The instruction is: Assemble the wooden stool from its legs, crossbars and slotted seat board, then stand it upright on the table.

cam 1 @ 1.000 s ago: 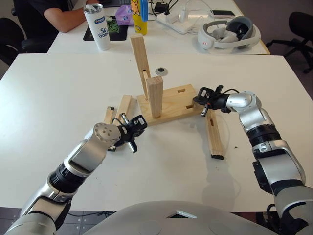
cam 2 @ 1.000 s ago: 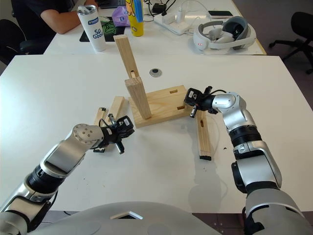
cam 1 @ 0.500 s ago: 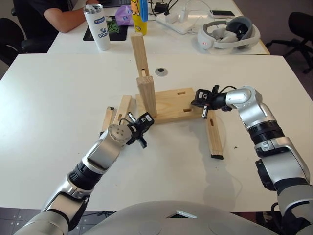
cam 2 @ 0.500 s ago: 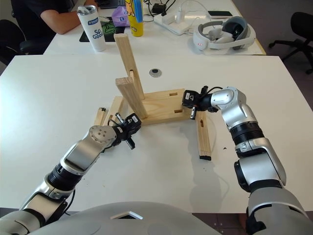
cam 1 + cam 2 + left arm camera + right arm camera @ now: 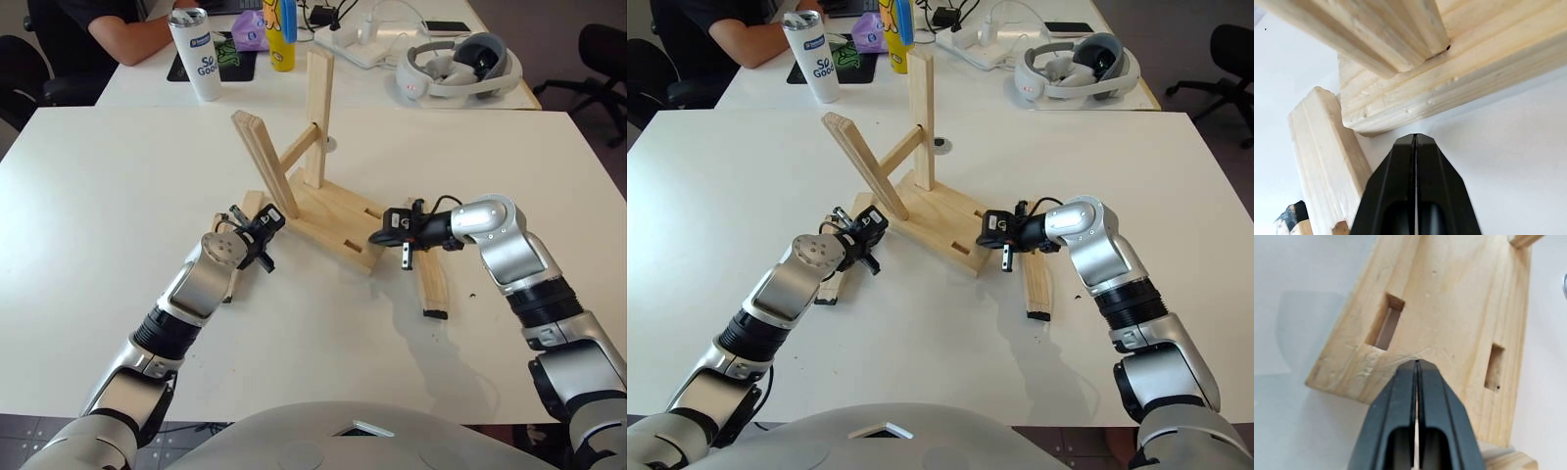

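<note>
Your left hand (image 5: 257, 233) and right hand (image 5: 392, 230), both closed and empty, flank the seat board (image 5: 333, 220); tumbler (image 5: 195, 54) and headset (image 5: 456, 67) sit behind.

Even light falls on a white table (image 5: 108, 176). Behind it, a second white table (image 5: 364, 90) holds a tumbler (image 5: 195, 54), yellow bottle (image 5: 284, 34), power strip (image 5: 353, 44) and headset (image 5: 456, 67). A black office chair (image 5: 600, 44) stands on grey floor (image 5: 547, 29).

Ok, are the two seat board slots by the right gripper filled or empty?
Empty: both slots in the seat board are open holes with nothing in them.
</note>
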